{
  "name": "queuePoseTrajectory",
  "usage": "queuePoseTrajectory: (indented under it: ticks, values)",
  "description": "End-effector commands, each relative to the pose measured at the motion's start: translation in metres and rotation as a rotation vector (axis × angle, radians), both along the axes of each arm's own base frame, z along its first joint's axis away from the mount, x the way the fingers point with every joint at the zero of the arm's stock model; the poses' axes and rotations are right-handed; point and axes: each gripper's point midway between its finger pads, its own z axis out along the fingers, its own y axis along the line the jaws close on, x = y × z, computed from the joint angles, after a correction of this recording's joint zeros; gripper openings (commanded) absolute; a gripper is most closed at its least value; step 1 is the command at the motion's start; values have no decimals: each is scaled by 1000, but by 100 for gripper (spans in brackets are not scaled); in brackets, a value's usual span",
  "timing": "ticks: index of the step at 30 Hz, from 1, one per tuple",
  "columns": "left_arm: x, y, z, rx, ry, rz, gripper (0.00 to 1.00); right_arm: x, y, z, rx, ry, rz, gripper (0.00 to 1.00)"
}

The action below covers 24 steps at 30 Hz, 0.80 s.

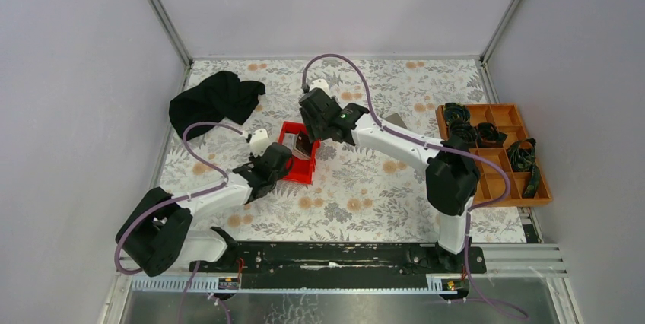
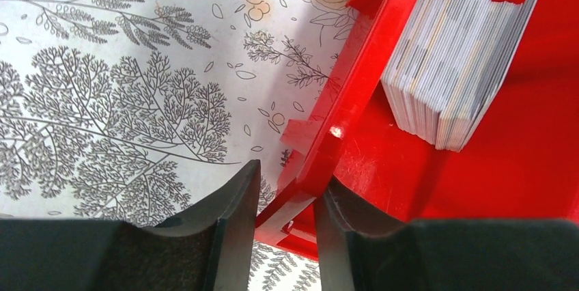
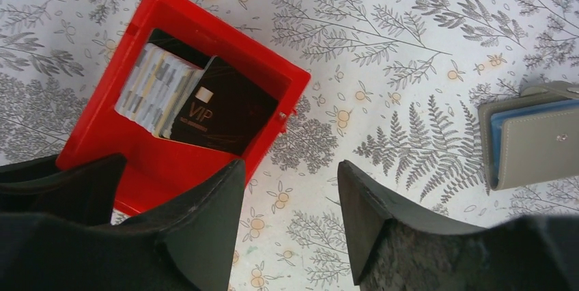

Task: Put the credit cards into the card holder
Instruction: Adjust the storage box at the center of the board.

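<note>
A stack of whitish-grey credit cards (image 3: pixel 153 89) stands on edge in a red bin (image 3: pixel 102 147), with a black VIP card (image 3: pixel 229 110) leaning on it. The stack also shows in the left wrist view (image 2: pixel 457 52). My left gripper (image 2: pixel 287 182) straddles the bin's near wall (image 2: pixel 355 79) with its jaws closed on it. My right gripper (image 3: pixel 290 168) is open and empty, hovering over the table beside the bin. The grey card holder (image 3: pixel 539 144) lies to the right, with a light blue edge (image 3: pixel 502 123) showing in it. In the top view it (image 1: pixel 395 120) is partly hidden behind the right arm.
A black cloth (image 1: pixel 215 101) lies at the back left. An orange compartment tray (image 1: pixel 496 179) with black items stands at the right edge. The floral tablecloth (image 1: pixel 365 187) covers the table.
</note>
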Motion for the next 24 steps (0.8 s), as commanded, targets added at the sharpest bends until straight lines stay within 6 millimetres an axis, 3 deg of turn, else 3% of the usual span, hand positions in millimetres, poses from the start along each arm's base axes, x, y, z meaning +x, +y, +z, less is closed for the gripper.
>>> queuePoseTrajectory:
  ticks: [1,4,8,10,11,13,17,24]
  values:
    - [8,1,8,-43,-54,119,38,10,-14,47,44,-143,-43,58]
    - [7,3,8,-55,-57,158,34,13,-18,63,113,-224,-75,52]
    - [3,6,5,-71,-50,213,32,17,-26,85,183,-331,-102,34]
    - [3,5,4,-87,-49,231,33,15,-21,93,207,-339,-73,35]
    - [3,4,3,-93,-49,236,33,16,-19,94,199,-339,-63,40]
    - [4,2,3,-97,-47,241,33,13,-9,95,201,-312,-2,65]
    - [7,-1,2,-95,-42,256,33,15,9,79,187,-265,57,99]
    - [14,-3,5,-88,-46,287,33,21,20,74,179,-259,81,99]
